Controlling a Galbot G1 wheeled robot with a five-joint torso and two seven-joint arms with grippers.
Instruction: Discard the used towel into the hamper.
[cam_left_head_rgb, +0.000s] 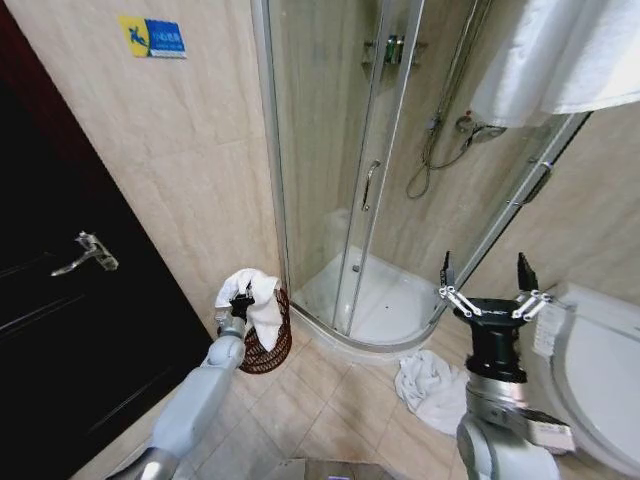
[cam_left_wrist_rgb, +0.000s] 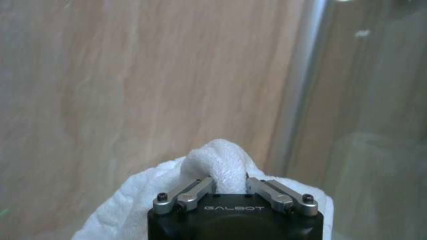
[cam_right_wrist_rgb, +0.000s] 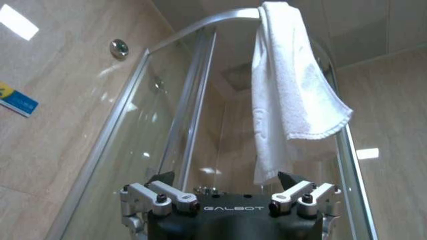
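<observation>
My left gripper (cam_left_head_rgb: 241, 297) is shut on a white towel (cam_left_head_rgb: 264, 303), pinching a bunched fold of it (cam_left_wrist_rgb: 222, 159). The towel hangs over the hamper (cam_left_head_rgb: 273, 350), a small dark reddish-brown wire basket on the floor against the tiled wall by the shower. The towel's lower part hangs in front of the basket's near rim and hides most of its opening. In the left wrist view my left gripper (cam_left_wrist_rgb: 230, 183) clamps the fold between its two fingers. My right gripper (cam_left_head_rgb: 486, 276) stands raised and open near the shower door, with nothing between its fingers (cam_right_wrist_rgb: 227, 186).
A second white towel (cam_left_head_rgb: 430, 388) lies crumpled on the floor tiles by the shower base. Another towel (cam_right_wrist_rgb: 287, 90) hangs over the top of the glass shower enclosure (cam_left_head_rgb: 330, 180). A dark door (cam_left_head_rgb: 60, 300) is at the left and a toilet (cam_left_head_rgb: 600, 370) at the right.
</observation>
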